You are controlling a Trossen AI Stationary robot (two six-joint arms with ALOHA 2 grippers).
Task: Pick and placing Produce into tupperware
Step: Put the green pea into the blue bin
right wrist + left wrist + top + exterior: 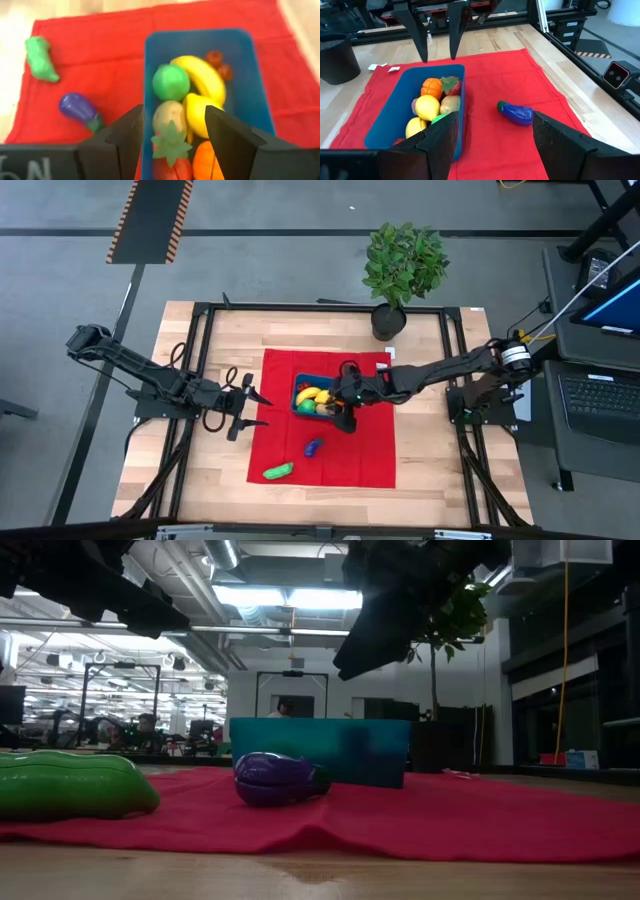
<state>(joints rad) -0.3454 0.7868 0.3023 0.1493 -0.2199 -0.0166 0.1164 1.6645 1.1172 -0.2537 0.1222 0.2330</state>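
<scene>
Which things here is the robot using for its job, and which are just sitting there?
For the job:
- small plastic toy fruits and vegetables already in the box
- purple toy eggplant and green toy vegetable, both still on the cloth
- dark teal-blue rectangular plastic container
- open right gripper over the container

Just sitting there:
- large red cloth
- leafy green potted plant

Probably lab: workstations, exposed ceiling ducts (190,570)

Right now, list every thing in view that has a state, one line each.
tupperware: open, no lid, partly filled with produce.
purple eggplant: lying on the red cloth, outside the tupperware.
green vegetable: lying on the cloth, outside.
right gripper: open, empty, over the tupperware.
left gripper: open, empty, waiting at the cloth's left edge.
</scene>
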